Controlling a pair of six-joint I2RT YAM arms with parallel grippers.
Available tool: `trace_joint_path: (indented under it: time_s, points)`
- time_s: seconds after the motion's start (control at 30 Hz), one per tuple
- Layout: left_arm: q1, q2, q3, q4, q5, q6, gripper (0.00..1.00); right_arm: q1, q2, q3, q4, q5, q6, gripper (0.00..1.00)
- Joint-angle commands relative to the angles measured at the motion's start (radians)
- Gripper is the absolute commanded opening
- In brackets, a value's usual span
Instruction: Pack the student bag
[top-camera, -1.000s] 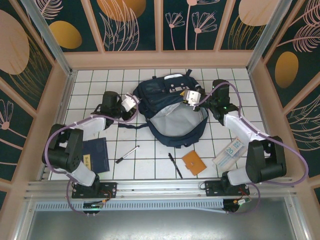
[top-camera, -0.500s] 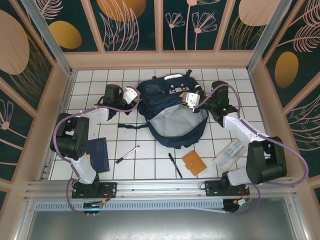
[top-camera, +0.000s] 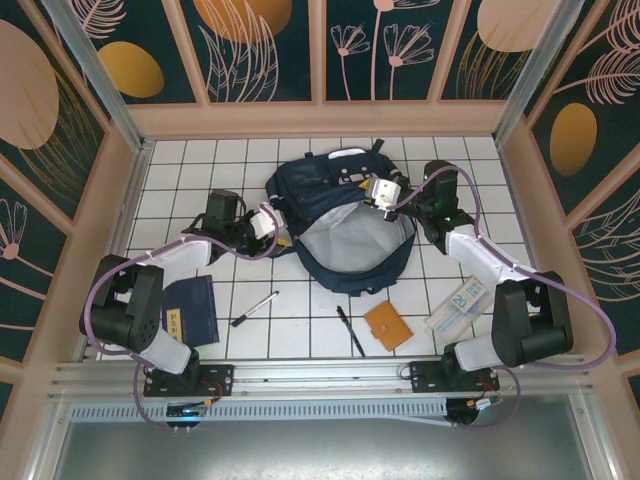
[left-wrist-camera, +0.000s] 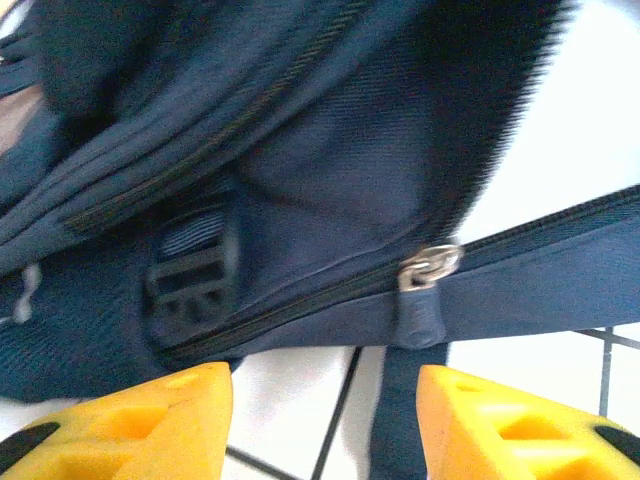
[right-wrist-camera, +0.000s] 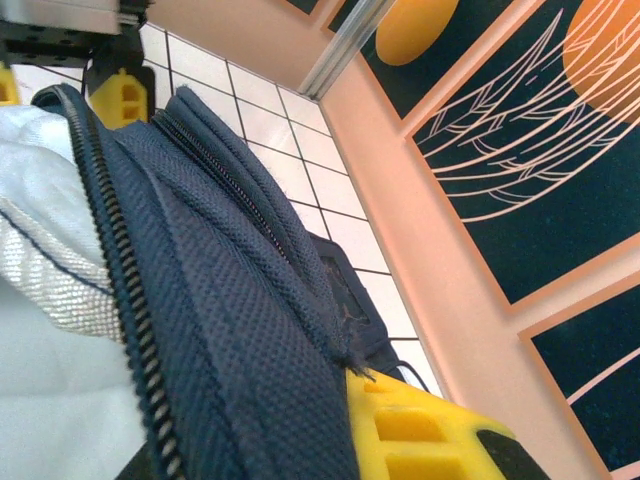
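Note:
The student bag (top-camera: 340, 215), a navy backpack, lies in the middle of the tiled table with its main compartment unzipped and the grey lining (top-camera: 348, 240) showing. My left gripper (top-camera: 276, 228) is open at the bag's left edge. In the left wrist view its yellow fingers (left-wrist-camera: 150, 425) stand apart over white tile and a dark strap, just short of the bag's zip pull (left-wrist-camera: 430, 268) and a black buckle (left-wrist-camera: 190, 285). My right gripper (top-camera: 384, 192) is shut on the bag's upper right rim. Navy fabric (right-wrist-camera: 250, 340) is pressed against its yellow finger (right-wrist-camera: 425, 435).
A dark-blue notebook (top-camera: 191, 310) lies near the left arm's base. A white pen (top-camera: 255, 308), a black pen (top-camera: 350, 330), an orange wallet (top-camera: 386, 325) and a clear flat pack (top-camera: 458, 305) lie along the near side. Peach walls enclose the table.
My left gripper has opened and drawn back toward the near side along the bag's left edge. The right gripper keeps its hold on the rim.

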Motion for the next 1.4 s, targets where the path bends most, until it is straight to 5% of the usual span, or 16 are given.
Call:
trace_joint_path:
  time_s: [0.0,0.27,0.6,1.0,1.1,1.2,1.3,1.37]
  points:
    - [-0.037,0.006,0.013,0.002,0.011,0.049,0.49,0.006,-0.004,0.026,0.104,-0.029,0.040,0.00]
    - [-0.091,0.063,0.053,0.067,-0.107,-0.034,0.46,0.007,-0.012,0.005,0.137,-0.038,0.070,0.00]
    - [-0.089,0.033,-0.005,0.103,-0.148,0.015,0.01,0.012,-0.021,0.007,0.068,-0.014,-0.002,0.00]
    - [0.015,0.044,0.027,0.105,-0.230,-0.014,0.00,0.020,-0.032,0.006,-0.018,0.028,-0.094,0.00]
    - [0.029,0.065,0.056,0.058,-0.177,0.059,0.00,0.026,-0.026,0.007,-0.019,0.031,-0.094,0.00]
    - [0.029,0.051,0.046,0.025,-0.080,0.112,0.36,0.026,-0.021,0.012,-0.017,0.028,-0.089,0.00]
    - [0.024,0.019,0.031,-0.002,0.001,0.101,0.52,0.026,-0.021,0.014,-0.008,0.027,-0.082,0.00]
    - [0.006,-0.006,0.006,0.007,0.000,0.093,0.53,0.024,-0.021,0.016,0.002,0.021,-0.071,0.00]
